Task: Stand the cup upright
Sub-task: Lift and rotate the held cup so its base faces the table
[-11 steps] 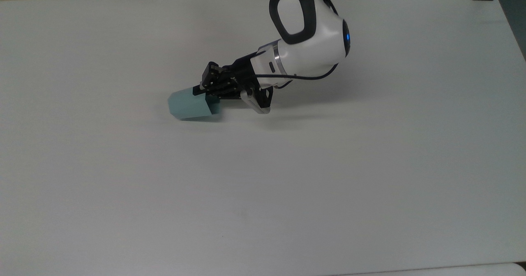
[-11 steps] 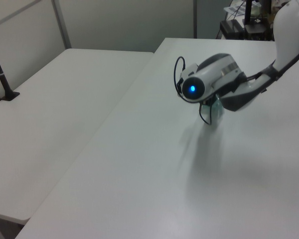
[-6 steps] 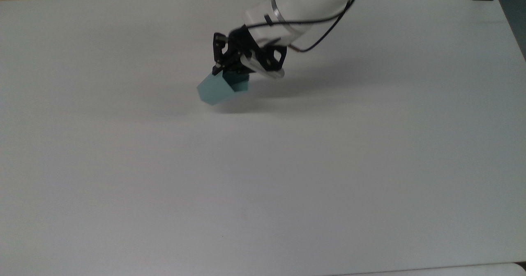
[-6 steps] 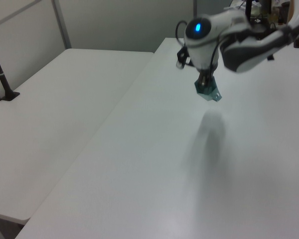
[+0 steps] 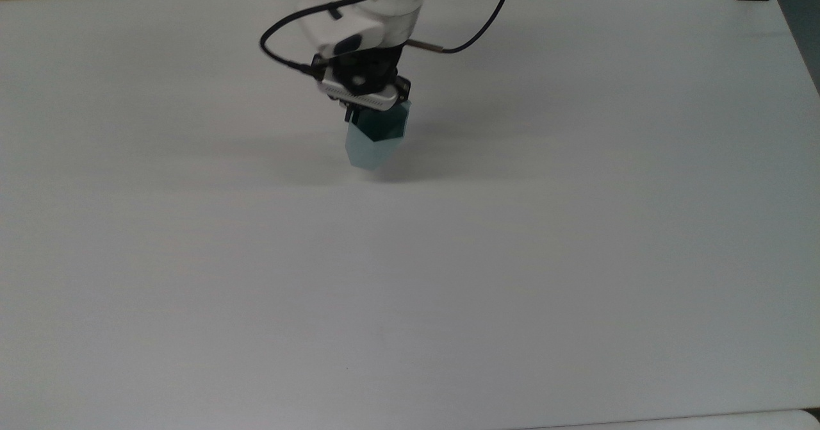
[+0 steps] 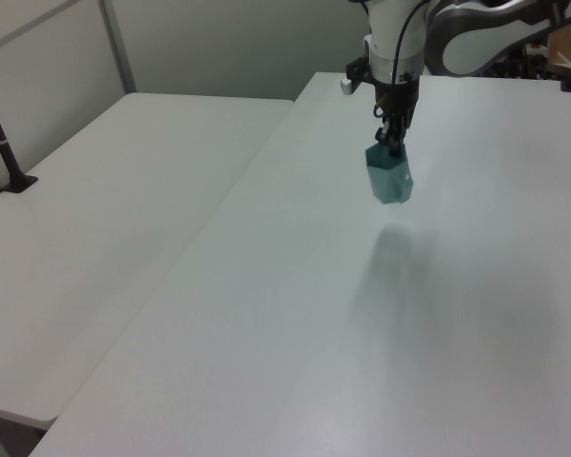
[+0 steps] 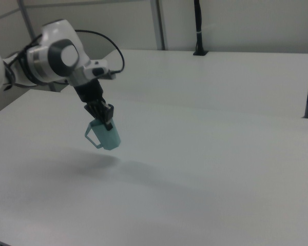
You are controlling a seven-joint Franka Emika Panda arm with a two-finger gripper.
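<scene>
— Cup (image 5: 375, 141): where is it?

— Off the table (image 5: 576, 257), hanging under the gripper (image 5: 367, 115). In the right view the cup (image 7: 104, 136) hangs clear above its own shadow, with bare tabletop between the two. In the top view it sits toward the far edge, a little to the top view's left of centre.

— Is it upright?

— Nearly. Its mouth faces up, the dark teal inside showing in the top view, and the narrow base points down. In the right view it leans somewhat, the base swung toward the right view's right.

— And the gripper's fingers?

— Pinched on the cup's rim, coming down from above. In the left view the black fingers (image 6: 395, 133) meet the top edge of the cup (image 6: 389, 178). Whether one finger is inside the mouth I cannot tell for sure; it looks so from the top view.

— Anything else around?

— A black cable (image 5: 477, 29) loops off the white arm (image 5: 371, 7), and a second pale table (image 6: 105, 219) stands beside the first at the left view's left.
</scene>
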